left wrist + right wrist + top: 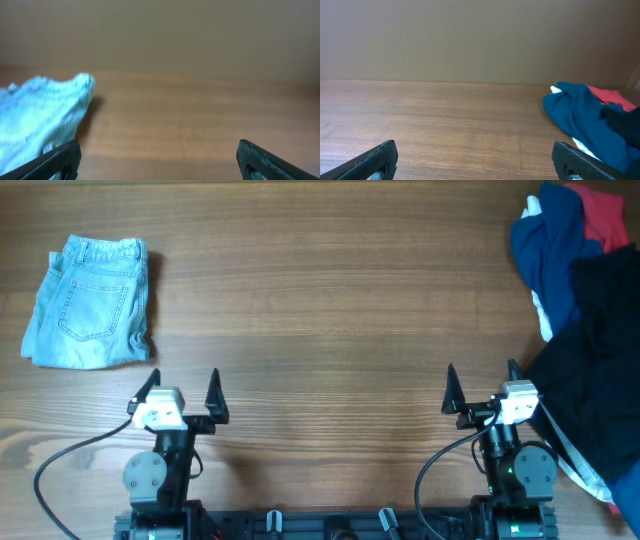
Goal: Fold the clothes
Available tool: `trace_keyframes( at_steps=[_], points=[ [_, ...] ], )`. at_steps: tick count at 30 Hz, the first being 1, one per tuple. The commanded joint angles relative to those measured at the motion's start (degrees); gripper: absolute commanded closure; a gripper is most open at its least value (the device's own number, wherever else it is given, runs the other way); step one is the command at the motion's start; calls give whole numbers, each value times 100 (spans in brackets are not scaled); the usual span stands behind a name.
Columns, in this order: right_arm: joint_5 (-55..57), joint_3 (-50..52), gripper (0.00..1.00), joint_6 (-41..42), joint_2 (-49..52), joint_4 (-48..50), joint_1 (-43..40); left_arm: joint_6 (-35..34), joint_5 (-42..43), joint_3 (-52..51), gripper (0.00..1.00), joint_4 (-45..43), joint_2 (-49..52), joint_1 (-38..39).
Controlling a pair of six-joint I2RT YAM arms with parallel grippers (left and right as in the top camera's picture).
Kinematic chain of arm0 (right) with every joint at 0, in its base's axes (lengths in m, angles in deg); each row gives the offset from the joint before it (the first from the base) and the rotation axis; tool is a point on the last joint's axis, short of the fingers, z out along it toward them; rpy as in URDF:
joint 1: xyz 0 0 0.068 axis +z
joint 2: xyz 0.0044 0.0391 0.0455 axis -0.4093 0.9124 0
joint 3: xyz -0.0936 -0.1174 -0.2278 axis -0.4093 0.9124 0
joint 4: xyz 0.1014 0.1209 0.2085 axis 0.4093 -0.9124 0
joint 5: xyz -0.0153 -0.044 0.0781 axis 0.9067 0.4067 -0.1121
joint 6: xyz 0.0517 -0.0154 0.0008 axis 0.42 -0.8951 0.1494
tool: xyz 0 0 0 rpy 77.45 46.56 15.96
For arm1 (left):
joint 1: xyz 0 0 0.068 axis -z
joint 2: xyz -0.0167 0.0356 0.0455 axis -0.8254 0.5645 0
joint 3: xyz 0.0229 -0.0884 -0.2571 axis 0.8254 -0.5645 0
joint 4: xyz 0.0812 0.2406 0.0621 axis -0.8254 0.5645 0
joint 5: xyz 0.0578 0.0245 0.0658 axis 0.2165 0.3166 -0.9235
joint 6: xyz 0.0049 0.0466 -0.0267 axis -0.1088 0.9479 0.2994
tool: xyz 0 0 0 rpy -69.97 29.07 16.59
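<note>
One pair of denim shorts (90,302), folded, far left on table (330,310): long axis near-to-far, waistband far, hems near. My left gripper (184,382) and right gripper (481,378): both spread wide, near edge.

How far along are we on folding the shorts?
Done, apparently: the denim shorts lie folded in half at the far left of the table, one back pocket up. In hand: nothing; the left gripper and right gripper sit open and empty near their bases. Left: perhaps a second fold; the heap of dark garments on the right lies unfolded.
</note>
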Motion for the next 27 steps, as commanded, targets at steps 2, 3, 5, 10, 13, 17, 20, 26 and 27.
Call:
trace_keyframes(
  at_steps=[2,3,5,10,13,17,20,26,27],
  points=[
    [-13,4,0,-101,-76,31,-31,236,-72,-66,0,35,-61,170],
    [-13,4,0,-101,-76,31,-31,236,-72,-66,0,35,-61,190],
    [-11,4,1,-98,-76,31,-31,236,-74,-66,0,33,-61,190],
    [-13,4,0,-98,-76,31,-31,238,-74,-66,0,33,-57,190],
    [-13,4,0,-101,-76,31,-31,238,-74,-66,0,33,-57,190],
    [-13,4,0,-98,-76,31,-31,236,-74,-66,0,33,-57,190],
    [-11,4,0,-101,-76,31,-31,238,-74,-66,0,33,-57,190],
    [-13,4,0,-101,-76,31,-31,238,-74,-66,0,33,-57,190],
    [-13,4,0,-101,-76,31,-31,238,-74,-66,0,33,-57,190]
  ],
)
